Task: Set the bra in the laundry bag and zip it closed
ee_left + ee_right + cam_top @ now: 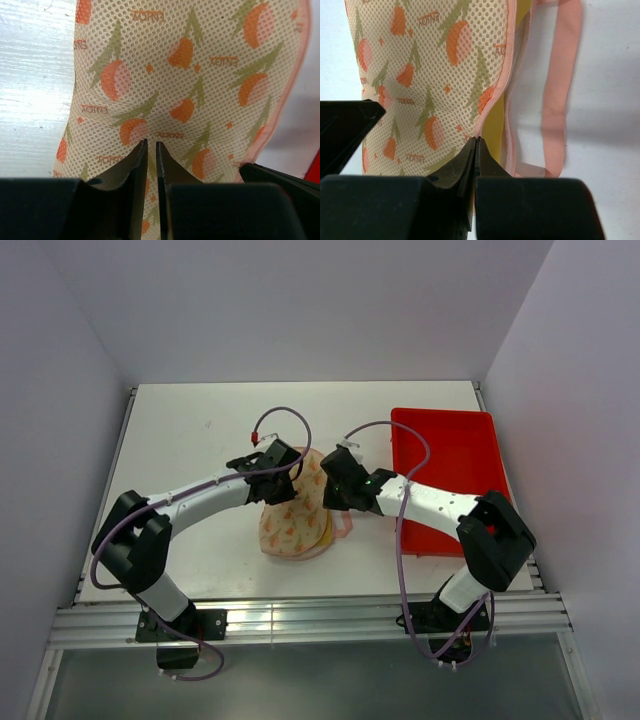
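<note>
my right pincer (476, 140) is clenched, its tips meeting right on the pink zipper (506, 80) at the edge of the laundry bag (430, 60). i cannot tell whether the zipper's pull tab is caught between the tips or whether they only press against the seam. my left pincer (151, 144) is closed down to a thin slit on the bag's printed mesh cover, and i see no fold of that cover between its tips. a grip there would pin the bag so it cannot slide while the other side works the zip.

just past my right tips a strip of the yellow bra (496, 130) shows in the gap between the cover's edge and the half beneath. so the bra is inside the bag, but the seam there is not yet zipped. a loose pink strap (560, 75) lies on the table (190, 440) just beside that open edge. it could snag if the zip is dragged that way.

from above, the bag lies flat between my two arms, near the middle of the table. the red tray (460, 450) sits to its right.
</note>
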